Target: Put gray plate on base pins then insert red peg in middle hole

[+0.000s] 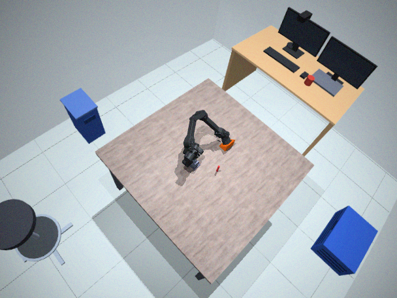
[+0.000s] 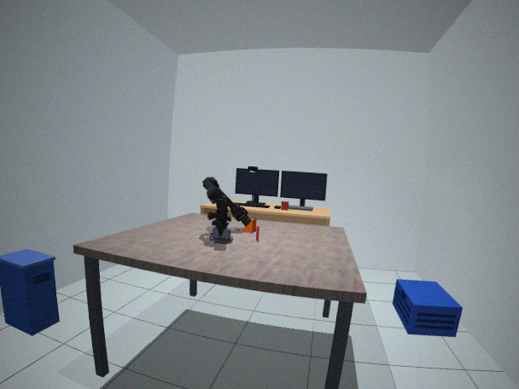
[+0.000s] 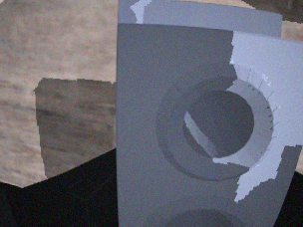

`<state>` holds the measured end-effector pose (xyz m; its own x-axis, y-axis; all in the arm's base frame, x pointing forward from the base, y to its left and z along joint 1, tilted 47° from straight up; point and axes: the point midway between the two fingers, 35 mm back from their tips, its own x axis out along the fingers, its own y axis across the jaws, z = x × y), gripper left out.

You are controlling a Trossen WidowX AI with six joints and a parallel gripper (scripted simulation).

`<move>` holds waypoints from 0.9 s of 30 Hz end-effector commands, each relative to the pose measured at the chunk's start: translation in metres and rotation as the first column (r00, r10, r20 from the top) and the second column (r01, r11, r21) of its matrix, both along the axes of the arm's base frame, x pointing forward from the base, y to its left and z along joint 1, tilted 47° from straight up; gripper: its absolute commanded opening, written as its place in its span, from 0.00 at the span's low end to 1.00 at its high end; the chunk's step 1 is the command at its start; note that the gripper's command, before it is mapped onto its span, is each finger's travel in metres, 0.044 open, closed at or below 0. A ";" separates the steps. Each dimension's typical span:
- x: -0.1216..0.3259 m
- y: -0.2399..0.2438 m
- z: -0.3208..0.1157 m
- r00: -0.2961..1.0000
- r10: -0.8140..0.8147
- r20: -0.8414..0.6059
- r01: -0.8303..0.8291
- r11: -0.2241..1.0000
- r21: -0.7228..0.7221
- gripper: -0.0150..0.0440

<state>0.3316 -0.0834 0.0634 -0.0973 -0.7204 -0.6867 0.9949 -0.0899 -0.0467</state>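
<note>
Your hand is closed on the plate, its fingers held partly apart by it. In the wrist view the plate fills most of the frame, a gray slab seen face-on with one large round hole in the middle and a second round hole below it, near the bottom edge. A thin pale sliver shows inside the middle hole; you cannot tell what it is. The fingers themselves show there as black shapes at the lower left and lower right of the plate.

From the top view you see the arm folded over itself on the table, with the hand low, well apart from the arm's own foot. The plate is too small and too dark against the arm to make out in that view, and the same holds for the exterior view, so you cannot tell whether it touches the table.

The base, a gray block, sits on the table right under the hand. Its pins are too small to see.

The peg stands upright on the table to the right of both hand and base, touching neither. In the exterior view it stands just right of the arm.
</note>
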 end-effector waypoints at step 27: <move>0.012 0.067 0.062 0.998 0.058 0.003 -0.058 0.998 0.011 1.00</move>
<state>0.3387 -0.0510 0.0958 -0.0899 -0.7216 -0.6865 0.9959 -0.0684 -0.0585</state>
